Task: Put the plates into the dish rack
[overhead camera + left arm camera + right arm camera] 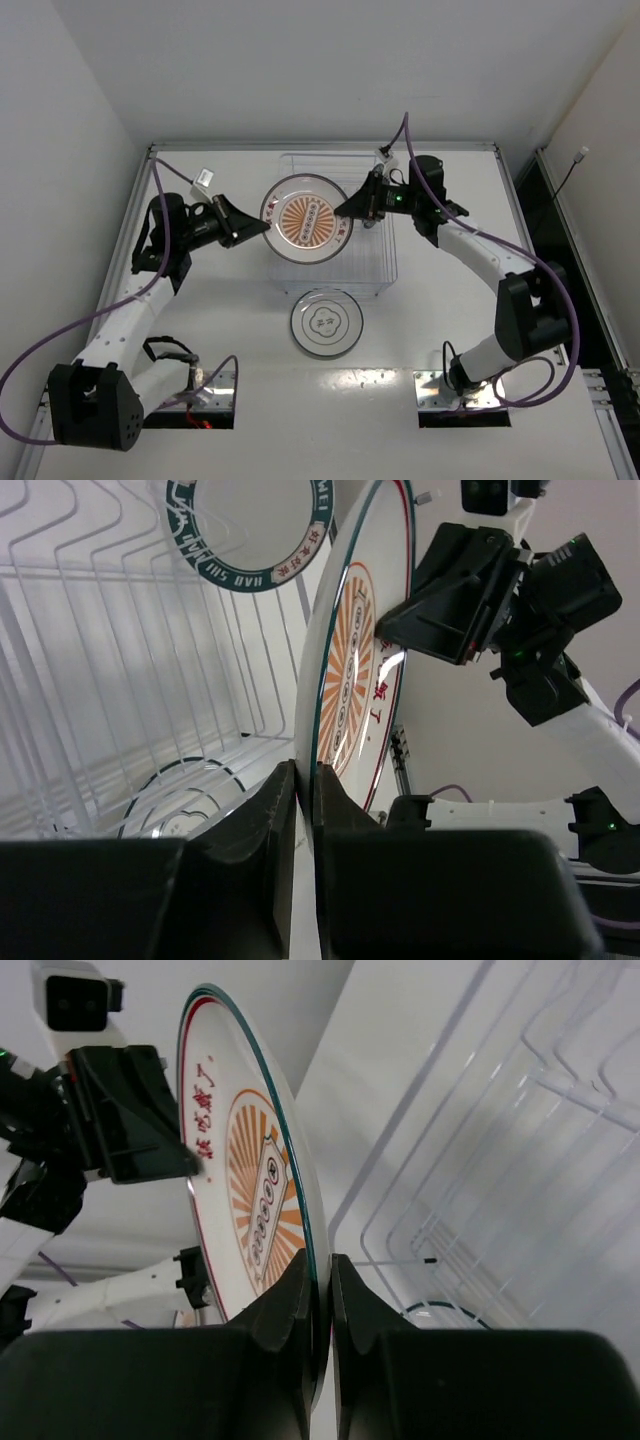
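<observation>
The plate with the orange-brown centre (305, 222) is held almost flat over the dish rack (375, 262), a see-through wire basket. My left gripper (262, 229) is shut on its left rim and my right gripper (347, 209) is shut on its right rim. In the left wrist view the fingers (270, 810) pinch the plate's edge (345, 670). In the right wrist view the fingers (290, 1295) clamp the opposite edge (250, 1160). A plate with a dark blue-teal band (262, 530) shows beyond the rack's tines (100, 680). The plate with a thin dark ring (325, 323) lies flat on the table in front of the rack.
The white table has a raised rim (320, 146) at the back and white walls on three sides. Both arm bases (205, 395) (455, 395) sit at the near edge. Purple cables loop from each arm.
</observation>
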Controlling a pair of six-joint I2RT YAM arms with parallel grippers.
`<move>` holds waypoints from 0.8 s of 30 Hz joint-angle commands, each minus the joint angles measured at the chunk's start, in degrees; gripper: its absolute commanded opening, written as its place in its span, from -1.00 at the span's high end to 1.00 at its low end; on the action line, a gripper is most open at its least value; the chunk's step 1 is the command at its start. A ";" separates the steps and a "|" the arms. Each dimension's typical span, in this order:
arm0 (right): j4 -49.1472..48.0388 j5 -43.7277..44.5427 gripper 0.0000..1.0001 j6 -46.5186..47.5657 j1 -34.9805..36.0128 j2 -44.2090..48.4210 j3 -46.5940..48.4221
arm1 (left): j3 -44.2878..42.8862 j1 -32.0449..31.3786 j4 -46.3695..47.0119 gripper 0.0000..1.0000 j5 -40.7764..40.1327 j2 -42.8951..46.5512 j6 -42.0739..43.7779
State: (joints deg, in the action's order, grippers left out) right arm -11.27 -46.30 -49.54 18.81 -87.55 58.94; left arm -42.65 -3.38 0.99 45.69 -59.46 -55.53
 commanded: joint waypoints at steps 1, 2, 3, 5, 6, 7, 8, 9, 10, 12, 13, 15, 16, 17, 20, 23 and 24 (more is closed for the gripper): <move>-0.52 -2.04 1.00 2.34 -0.61 0.10 0.74 | -2.08 -2.25 4.45 1.00 0.19 -0.47 -2.39; 0.45 -1.43 1.00 2.95 -1.22 0.10 0.74 | -2.78 -2.25 2.37 1.00 -0.51 -1.09 -0.74; 3.24 -1.42 1.00 4.44 -1.23 0.71 1.52 | -3.57 -2.77 0.52 0.95 -1.56 -1.79 0.58; 7.46 2.08 1.00 6.64 -3.07 1.58 3.02 | -6.98 -2.78 -8.05 0.84 -3.58 -4.34 6.44; 11.32 4.10 1.00 8.30 -3.60 1.59 5.46 | -8.48 -2.78 -11.59 0.73 -6.64 -5.39 8.57; 18.14 7.77 1.00 11.97 -4.65 2.20 6.79 | -11.54 -2.78 -14.94 0.70 -7.80 -6.53 10.77; 21.60 10.07 1.00 13.58 -4.66 2.21 8.28 | -12.88 -1.99 -20.19 0.61 -8.86 -8.63 14.53; 25.03 12.70 1.00 15.07 -5.44 2.21 11.69 | -13.94 -1.20 -22.16 0.39 -10.69 -9.35 15.88; 30.29 16.91 1.00 17.78 -6.06 2.21 13.38 | -14.73 -0.67 -23.57 0.24 -11.32 -9.88 17.02; 35.41 22.20 1.00 19.73 -6.06 2.21 19.00 | -15.96 0.91 -25.59 -0.09 -12.28 -9.88 18.87; 39.09 26.57 1.00 21.57 -6.06 1.60 20.85 | -15.97 0.92 -26.21 -0.15 -13.25 -9.88 18.88; 42.71 33.95 1.00 22.99 -6.06 -0.24 26.45 | -17.54 1.62 -27.88 -0.20 -14.30 -9.88 20.36; 44.47 36.52 1.00 23.78 -5.54 -0.95 28.32 | -17.55 1.62 -28.41 -0.20 -15.53 -9.88 20.37; 46.84 38.81 1.00 24.40 -4.93 -1.48 31.12 | -18.25 2.14 -28.42 -0.20 -15.55 -9.88 21.07; 50.27 47.16 1.00 24.93 -4.05 -3.41 35.61 | -18.25 2.15 -29.82 -0.20 -17.04 -9.88 22.30; 55.01 56.56 1.00 25.45 -1.94 -6.83 41.49 | -18.25 2.76 -31.05 -0.20 -17.56 -9.88 22.92; 56.52 61.20 1.00 25.46 -0.54 -8.15 43.35 | -18.25 3.28 -31.58 -0.20 -17.57 -9.88 23.44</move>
State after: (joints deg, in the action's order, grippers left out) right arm 39.62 1.15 -25.58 15.70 -92.27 96.64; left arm -58.83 -1.43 -28.47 29.54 -69.65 -34.46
